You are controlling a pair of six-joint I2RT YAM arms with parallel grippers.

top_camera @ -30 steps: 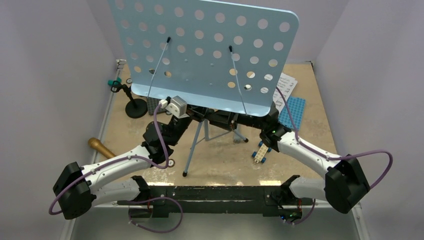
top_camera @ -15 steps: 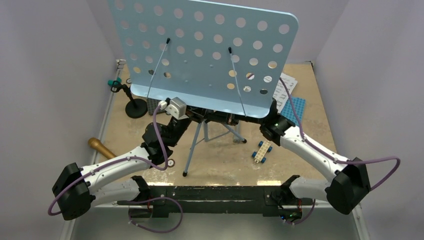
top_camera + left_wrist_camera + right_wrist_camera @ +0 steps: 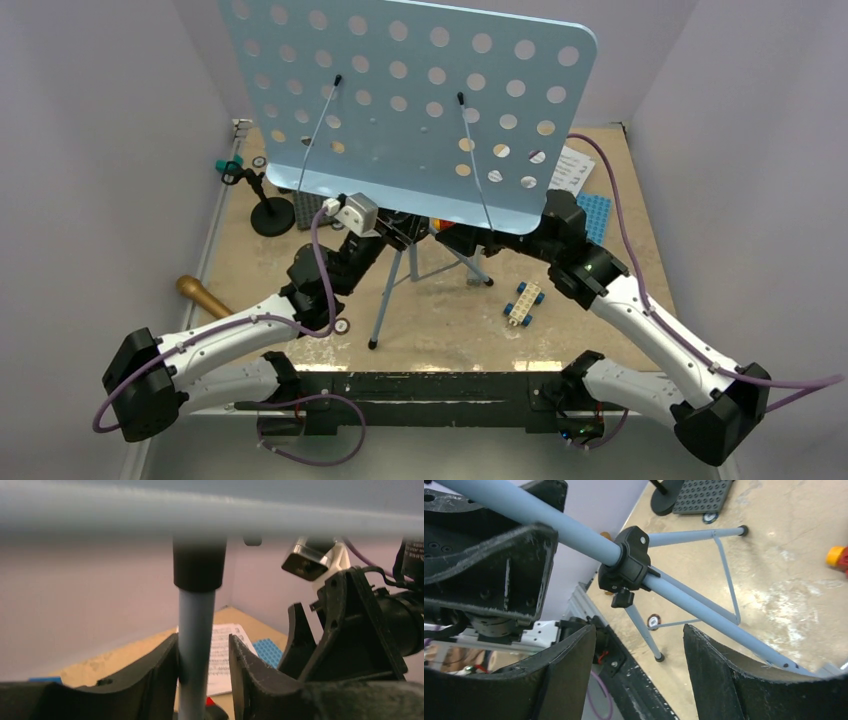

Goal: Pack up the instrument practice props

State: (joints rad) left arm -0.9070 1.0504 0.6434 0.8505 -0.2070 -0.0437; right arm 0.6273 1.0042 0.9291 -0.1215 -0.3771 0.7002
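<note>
Lilac walls box in a scuffed tan tabletop. We see one light-blue perforated music stand mid-table on its tripod. Our left gripper straddles its pole; whether it clamps, we cannot tell. Our right gripper gapes nearby. One gold microphone and one black mic stand sit left.

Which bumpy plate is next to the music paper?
The blue studded baseplate, beside the sheet music; the grey baseplate sits by the mic stand.
</note>
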